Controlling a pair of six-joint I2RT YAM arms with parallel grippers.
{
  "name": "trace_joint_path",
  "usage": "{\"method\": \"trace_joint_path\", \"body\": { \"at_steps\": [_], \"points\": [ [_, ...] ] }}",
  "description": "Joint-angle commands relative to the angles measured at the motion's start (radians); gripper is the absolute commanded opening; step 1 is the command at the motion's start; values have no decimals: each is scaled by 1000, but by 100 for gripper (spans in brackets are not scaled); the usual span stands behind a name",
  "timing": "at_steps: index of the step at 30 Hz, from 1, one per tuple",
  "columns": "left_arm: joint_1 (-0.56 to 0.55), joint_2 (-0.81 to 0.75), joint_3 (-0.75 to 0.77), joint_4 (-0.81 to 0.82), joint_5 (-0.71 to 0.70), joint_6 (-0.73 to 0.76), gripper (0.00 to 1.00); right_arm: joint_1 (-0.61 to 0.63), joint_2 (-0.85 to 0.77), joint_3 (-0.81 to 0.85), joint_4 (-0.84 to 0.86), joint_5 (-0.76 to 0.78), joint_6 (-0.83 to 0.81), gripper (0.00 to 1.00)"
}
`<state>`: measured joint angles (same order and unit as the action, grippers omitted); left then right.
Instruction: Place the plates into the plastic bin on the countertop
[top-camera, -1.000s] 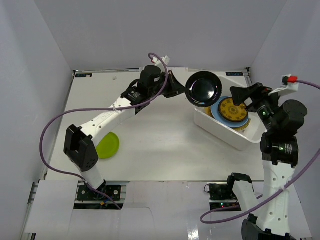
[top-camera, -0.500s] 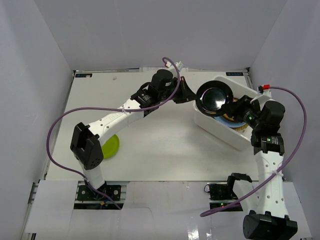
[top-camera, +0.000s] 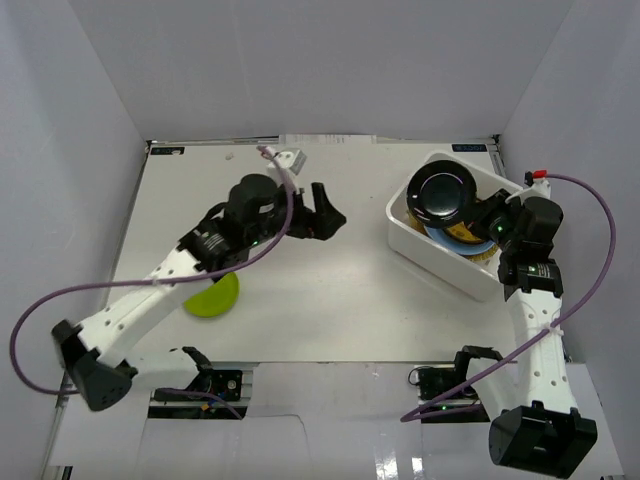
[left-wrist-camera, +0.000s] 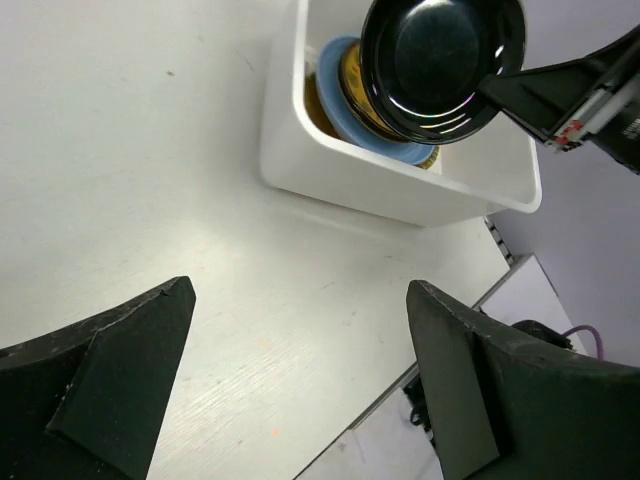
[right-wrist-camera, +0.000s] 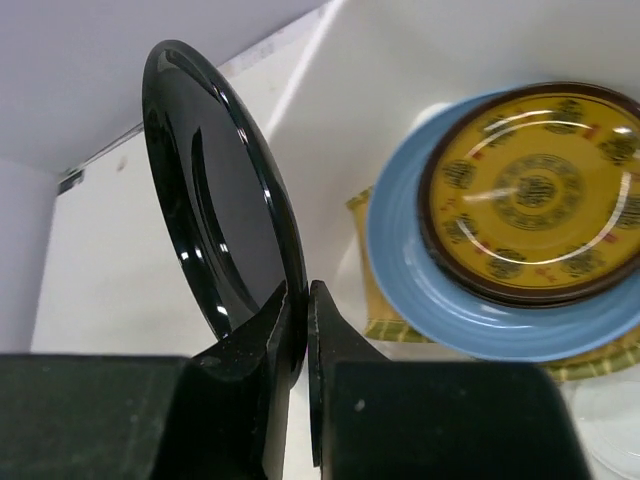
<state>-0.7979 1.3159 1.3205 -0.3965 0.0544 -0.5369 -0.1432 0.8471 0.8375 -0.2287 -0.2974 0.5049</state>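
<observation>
A glossy black plate (top-camera: 443, 192) hangs tilted over the white plastic bin (top-camera: 440, 260). My right gripper (top-camera: 487, 216) is shut on its rim; the right wrist view shows both fingers of that gripper (right-wrist-camera: 305, 320) pinching the black plate (right-wrist-camera: 225, 230) at its edge. Inside the bin lie an amber patterned plate (right-wrist-camera: 535, 190) on a light blue plate (right-wrist-camera: 440, 300), over a tan woven plate (right-wrist-camera: 385, 320). My left gripper (top-camera: 325, 215) stands open and empty above the countertop (top-camera: 330, 300), left of the bin. A lime green plate (top-camera: 213, 298) lies near the left, partly under my left arm.
In the left wrist view the bin's wall (left-wrist-camera: 380, 195) and the black plate (left-wrist-camera: 440, 65) lie ahead of the open left gripper (left-wrist-camera: 300, 380). The countertop's dark front edge (left-wrist-camera: 440, 330) runs to the right. White walls enclose the table on three sides.
My left gripper opened, let go of the black plate and drew back left. My right gripper closed on the plate's rim, and the plate moved right over the bin.
</observation>
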Motion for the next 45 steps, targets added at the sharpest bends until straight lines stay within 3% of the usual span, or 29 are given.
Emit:
{"method": "trace_joint_path", "body": {
  "at_steps": [1,8,10,11,12,13,14,18,19,21,22,24,25,28,30,31,36,41,45],
  "points": [
    [5,-249,-128,-114,-185,97,98,-10,24,-37,48,182,-2,8],
    [6,-630,-361,-226,-323,92,98,-25,93,-116,54,400,-8,8],
    [6,-681,-383,-234,-338,87,98,-27,90,-127,52,444,-23,15],
    [6,-701,-392,-237,-359,86,98,-32,77,-129,48,486,-31,42],
    [6,-734,-402,-237,-369,86,98,-33,66,-124,46,501,-46,62],
    [6,-747,-402,-239,-379,86,98,-33,43,-115,37,510,-49,91],
    [6,-754,-399,-239,-399,90,98,-33,34,-103,31,498,-51,97],
    [6,-768,-351,-228,-421,110,98,-29,18,-11,11,315,-52,96],
    [6,-771,-345,-223,-426,114,98,-6,11,-6,18,194,-27,96],
    [6,-779,-333,-199,-442,115,98,68,3,-9,54,127,9,99],
    [6,-790,-325,-190,-453,117,98,231,6,-8,64,150,21,100],
    [6,-803,-317,-157,-497,118,98,444,26,-8,100,252,38,94],
    [6,-817,-313,-145,-516,120,98,649,68,-9,124,355,46,90],
    [6,-840,-305,-105,-579,123,98,973,229,6,262,490,83,76],
    [6,-866,-305,-81,-606,120,98,1078,349,43,325,500,109,71],
    [6,-874,-307,-68,-629,115,98,1155,483,98,388,480,112,65],
    [6,-951,-352,-44,-694,112,98,1272,899,300,488,434,182,59],
    [6,-980,-427,-31,-731,114,98,1283,1185,507,530,365,245,57],
    [5,-956,-483,-25,-735,100,98,1283,1314,592,552,299,296,50]
  ]
}}
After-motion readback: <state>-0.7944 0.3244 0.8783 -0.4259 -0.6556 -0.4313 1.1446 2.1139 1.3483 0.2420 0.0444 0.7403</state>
